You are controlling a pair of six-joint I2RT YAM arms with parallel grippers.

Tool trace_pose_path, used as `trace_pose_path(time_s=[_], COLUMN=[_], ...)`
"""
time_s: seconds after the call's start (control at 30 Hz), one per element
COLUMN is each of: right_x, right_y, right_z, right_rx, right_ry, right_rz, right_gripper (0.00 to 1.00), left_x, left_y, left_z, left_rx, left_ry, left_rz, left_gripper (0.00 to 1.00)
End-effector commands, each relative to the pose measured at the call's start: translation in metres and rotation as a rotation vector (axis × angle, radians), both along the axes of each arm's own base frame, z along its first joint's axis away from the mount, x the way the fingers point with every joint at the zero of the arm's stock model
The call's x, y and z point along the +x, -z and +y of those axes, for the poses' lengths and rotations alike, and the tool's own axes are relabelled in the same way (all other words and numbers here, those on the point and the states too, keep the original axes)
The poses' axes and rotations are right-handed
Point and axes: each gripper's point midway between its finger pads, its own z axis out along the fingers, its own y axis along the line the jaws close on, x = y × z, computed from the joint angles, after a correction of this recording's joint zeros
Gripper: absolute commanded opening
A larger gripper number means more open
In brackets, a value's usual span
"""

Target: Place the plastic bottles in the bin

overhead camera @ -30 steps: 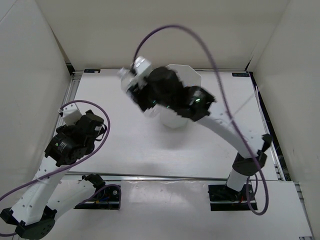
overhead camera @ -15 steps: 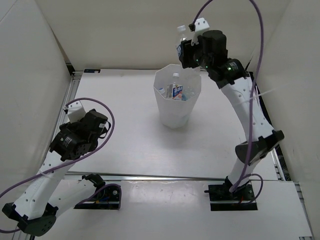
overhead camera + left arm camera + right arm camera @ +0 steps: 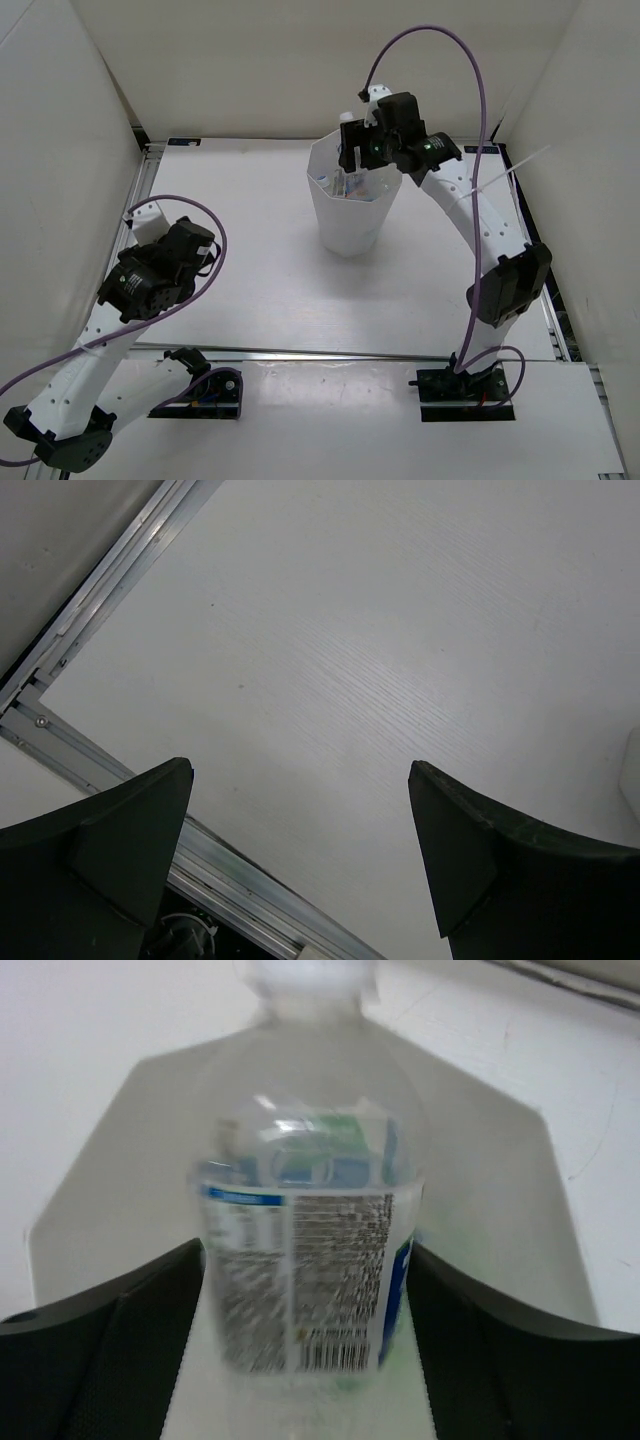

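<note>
Left gripper (image 3: 298, 770) nearest the arm bases, spread wide and holding nothing, poised over the white table (image 3: 380, 630) at its near-left side, well apart from the bin. Farther back, around mid-table: the tall white faceted bin (image 3: 350, 228), upright, with other bottles (image 3: 347, 186) partly visible inside. Farthest of all, high on an arched arm by the bin's far rim: right gripper (image 3: 308, 1250), letting go of a clear bottle (image 3: 300, 1160) with a blue-edged printed label. No longer pinches it, one dark finger (image 3: 110, 1350) spread open on each side, white cap pointing away from the wrist. Bottle over the bin's open mouth, many-sided rim framing the bottle in the wrist view, just being released.
</note>
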Motion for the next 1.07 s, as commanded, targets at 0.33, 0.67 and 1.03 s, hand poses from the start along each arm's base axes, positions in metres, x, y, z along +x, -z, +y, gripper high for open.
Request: trace_pose_path(time_s=[0.33,0.67,1.03], right_x=[-0.028,-0.091,-0.185], right_y=[-0.185,-0.091,0.029], right_z=[-0.067,-0.170,-0.178], right_rx=[0.166,0.319,0.334], right_ry=[0.259,0.551,0.468], right_rz=[-0.402,0.043,0.295], right_gripper=[1.00,1.00,1.00], left_x=[0.002,0.056,0.054], left_y=[-0.021,-0.082,-0.017], left_z=[0.003,-0.064,-0.046], left_rx=[0.025,-0.004,0.022], left_ry=[0.001,0.368,0.209], left_rz=[-0.008,-0.138,-0.057], left_gripper=[1.00,1.00,1.00])
